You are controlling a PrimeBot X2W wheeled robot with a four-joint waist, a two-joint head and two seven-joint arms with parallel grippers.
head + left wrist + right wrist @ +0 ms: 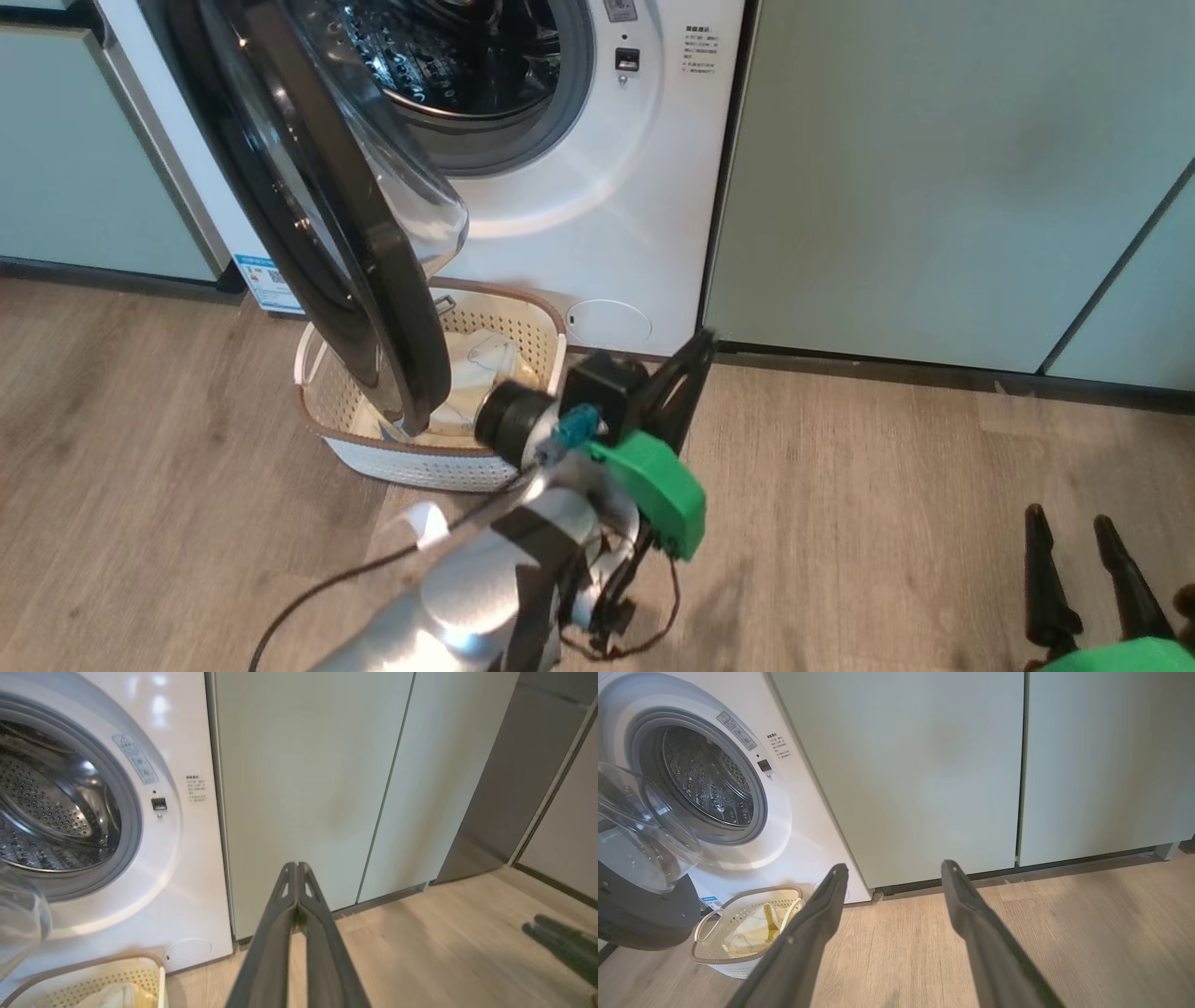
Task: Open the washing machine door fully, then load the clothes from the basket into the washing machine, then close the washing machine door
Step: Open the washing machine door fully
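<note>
The washing machine [607, 205] stands with its steel drum exposed. The washing machine door [397, 317] is swung out edge-on, its black rim and glass bowl hanging over the basket [420, 462] on the floor. Pale yellow clothes [476, 369] lie inside the basket. My left gripper [700, 347] is shut on nothing, just right of the basket, tips near the machine's lower right corner. In the left wrist view this gripper [296, 865] points at a cabinet. My right gripper [1074, 537] stands open low at the right. In the right wrist view, that gripper [894, 868] sits right of the basket [731, 968] and clothes [747, 935].
Pale green cabinets [934, 187] flank the machine on both sides, with a dark plinth along the floor. Wood-look floor [887, 523] spreads to the right of the basket. A black cable [308, 597] trails from my left forearm.
</note>
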